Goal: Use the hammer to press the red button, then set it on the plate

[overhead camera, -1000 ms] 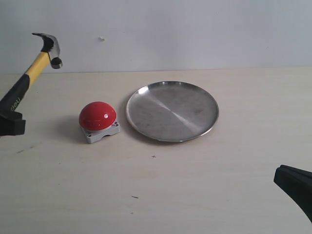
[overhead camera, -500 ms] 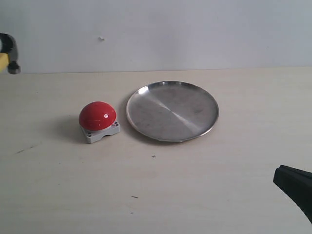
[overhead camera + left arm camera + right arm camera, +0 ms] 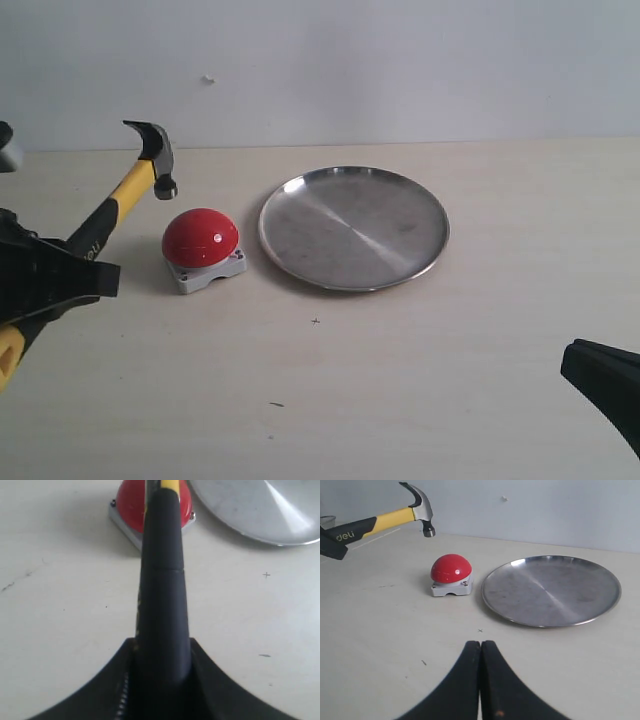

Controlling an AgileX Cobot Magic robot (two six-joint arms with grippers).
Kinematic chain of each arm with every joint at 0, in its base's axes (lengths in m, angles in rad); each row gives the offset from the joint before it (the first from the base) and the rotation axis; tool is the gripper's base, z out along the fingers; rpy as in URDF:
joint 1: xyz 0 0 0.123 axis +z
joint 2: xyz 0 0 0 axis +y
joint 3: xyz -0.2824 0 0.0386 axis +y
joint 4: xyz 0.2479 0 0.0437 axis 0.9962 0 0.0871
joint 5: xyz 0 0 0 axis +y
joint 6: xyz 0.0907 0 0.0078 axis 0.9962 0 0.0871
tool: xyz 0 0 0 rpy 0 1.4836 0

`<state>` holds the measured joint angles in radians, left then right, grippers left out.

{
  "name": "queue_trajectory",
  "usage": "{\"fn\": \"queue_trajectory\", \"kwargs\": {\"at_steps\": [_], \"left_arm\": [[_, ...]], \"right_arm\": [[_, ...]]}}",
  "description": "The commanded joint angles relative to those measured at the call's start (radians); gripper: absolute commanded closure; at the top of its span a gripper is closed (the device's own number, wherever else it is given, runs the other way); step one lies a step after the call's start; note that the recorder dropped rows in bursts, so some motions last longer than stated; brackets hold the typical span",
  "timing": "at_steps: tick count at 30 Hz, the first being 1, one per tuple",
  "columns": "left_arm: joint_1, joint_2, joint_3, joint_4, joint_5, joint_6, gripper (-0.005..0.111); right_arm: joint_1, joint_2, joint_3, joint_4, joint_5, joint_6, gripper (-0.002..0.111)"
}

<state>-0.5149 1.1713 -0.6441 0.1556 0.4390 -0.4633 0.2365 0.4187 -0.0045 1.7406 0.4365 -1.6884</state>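
Exterior view | L gripper clamps hammer, head aloft near red button | R gripper closed, empty

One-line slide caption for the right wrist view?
Raised hammer near the red button, plate beside it; right gripper shut in foreground.

The exterior camera looked down across the table toward the wall. The left wrist camera sat close behind the hammer, facing along its handle; the right wrist camera looked low from farther back. All three shared the red button and plate.
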Motion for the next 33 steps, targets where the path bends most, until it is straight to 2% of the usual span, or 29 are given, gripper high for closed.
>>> {"fn": "queue_trajectory", "kwargs": {"at_steps": [1,7,20,33], "left_arm": [[-0.005,0.08,-0.01,0.02,-0.147,-0.009,0.107],[-0.005,0.091,-0.01,0.023,-0.22,0.0,0.107],[-0.005,0.126,-0.012,0.023,-0.248,0.027,0.107],[-0.005,-0.02,-0.123,0.023,-0.198,0.064,0.107]], "right_arm": [[-0.004,-0.007,0.005,0.004,0.003,-0.003,0.108],[-0.004,-0.007,0.005,0.004,0.003,-0.003,0.108],[-0.004,-0.007,0.005,0.004,0.003,-0.003,0.108],[-0.004,-0.007,0.005,0.004,0.003,-0.003,0.108]]}}
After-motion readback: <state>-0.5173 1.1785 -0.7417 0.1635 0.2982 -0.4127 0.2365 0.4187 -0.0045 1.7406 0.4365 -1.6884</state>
